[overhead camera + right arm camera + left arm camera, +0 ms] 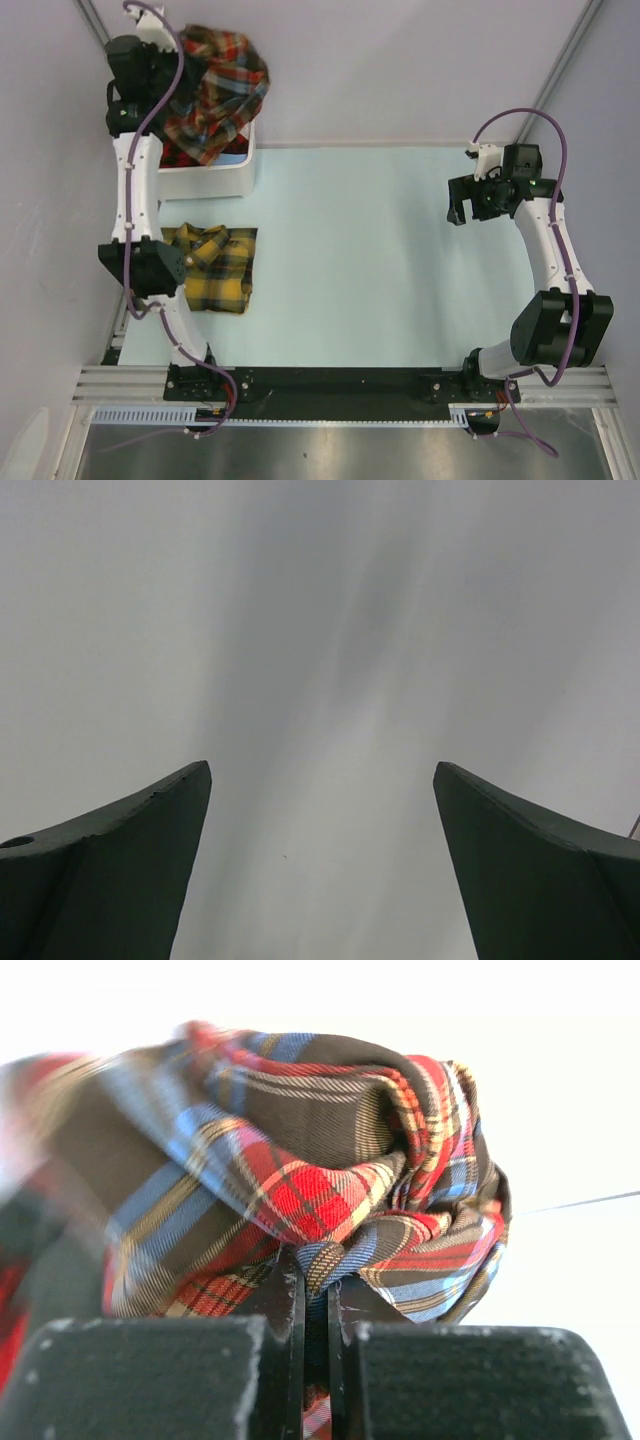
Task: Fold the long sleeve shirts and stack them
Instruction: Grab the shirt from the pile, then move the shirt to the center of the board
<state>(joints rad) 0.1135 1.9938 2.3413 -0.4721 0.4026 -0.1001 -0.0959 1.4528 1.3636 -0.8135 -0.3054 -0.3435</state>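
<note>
Two plaid shirts show plainly. The red-brown shirt [220, 85] hangs bunched in the air above the white bin [215, 182] at the far left corner of the bench [380, 270]. It is pinched by the left claw [312, 1295], whose fingers are pressed together on a fold of the cloth. The yellow-and-green shirt [215, 268] lies folded flat on the bench, just nearer than the bin and beside the left arm [140, 190]. The right claw [462, 208] hovers over the right side of the bench, its fingers spread apart.
</note>
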